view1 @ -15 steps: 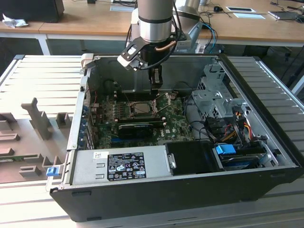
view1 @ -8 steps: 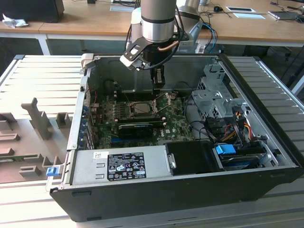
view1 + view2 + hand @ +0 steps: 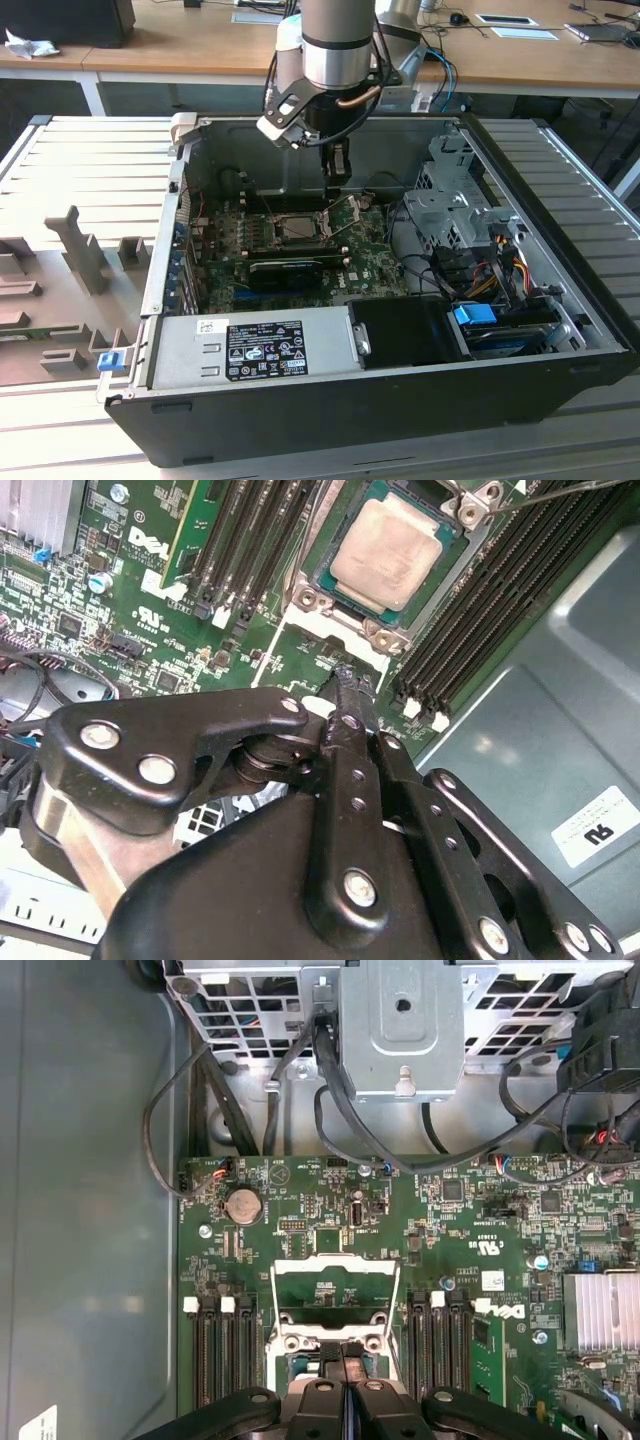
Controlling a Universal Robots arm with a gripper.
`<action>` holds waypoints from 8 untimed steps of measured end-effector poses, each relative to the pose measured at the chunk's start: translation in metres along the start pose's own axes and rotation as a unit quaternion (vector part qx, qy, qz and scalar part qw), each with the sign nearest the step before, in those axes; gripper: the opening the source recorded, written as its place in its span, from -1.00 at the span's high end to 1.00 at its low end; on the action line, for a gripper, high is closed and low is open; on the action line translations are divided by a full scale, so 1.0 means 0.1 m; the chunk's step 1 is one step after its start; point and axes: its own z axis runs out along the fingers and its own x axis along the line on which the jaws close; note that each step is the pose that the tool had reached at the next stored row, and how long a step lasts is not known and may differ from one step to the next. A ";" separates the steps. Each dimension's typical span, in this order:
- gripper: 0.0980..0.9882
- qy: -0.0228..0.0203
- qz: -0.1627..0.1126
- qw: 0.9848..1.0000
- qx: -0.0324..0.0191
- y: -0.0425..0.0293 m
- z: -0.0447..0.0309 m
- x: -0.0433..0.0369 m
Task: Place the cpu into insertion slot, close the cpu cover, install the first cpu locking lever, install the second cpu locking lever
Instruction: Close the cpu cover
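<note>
The cpu (image 3: 388, 555), a pale silvery-beige square, lies seated in the insertion slot (image 3: 306, 598) on the green motherboard (image 3: 470, 1220). In the exterior view the slot (image 3: 300, 226) sits near the middle of the board. The cpu cover (image 3: 335, 1260) is swung open, its windowed frame tilted up beside the slot (image 3: 347, 212). My gripper (image 3: 350, 675) hangs just above the cover's hinge side, fingers pressed together and holding nothing; it shows in the first wrist view (image 3: 342, 1352) and the exterior view (image 3: 337, 185). A thin metal lever (image 3: 560, 492) sticks out past the slot's far corner.
Long black memory slots (image 3: 480, 600) flank the socket on both sides. A drive cage (image 3: 455, 195) with cables (image 3: 500, 270) fills the exterior view's right of the case. A power supply (image 3: 250, 350) lies along the near wall. A finned heatsink (image 3: 600, 1310) stands on the board.
</note>
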 end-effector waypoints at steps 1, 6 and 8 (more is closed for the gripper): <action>0.98 0.000 0.000 1.000 0.000 0.005 0.000 0.000; 0.98 0.000 0.000 1.000 0.000 0.047 0.003 0.000; 0.98 0.000 0.000 1.000 0.000 0.074 0.007 0.002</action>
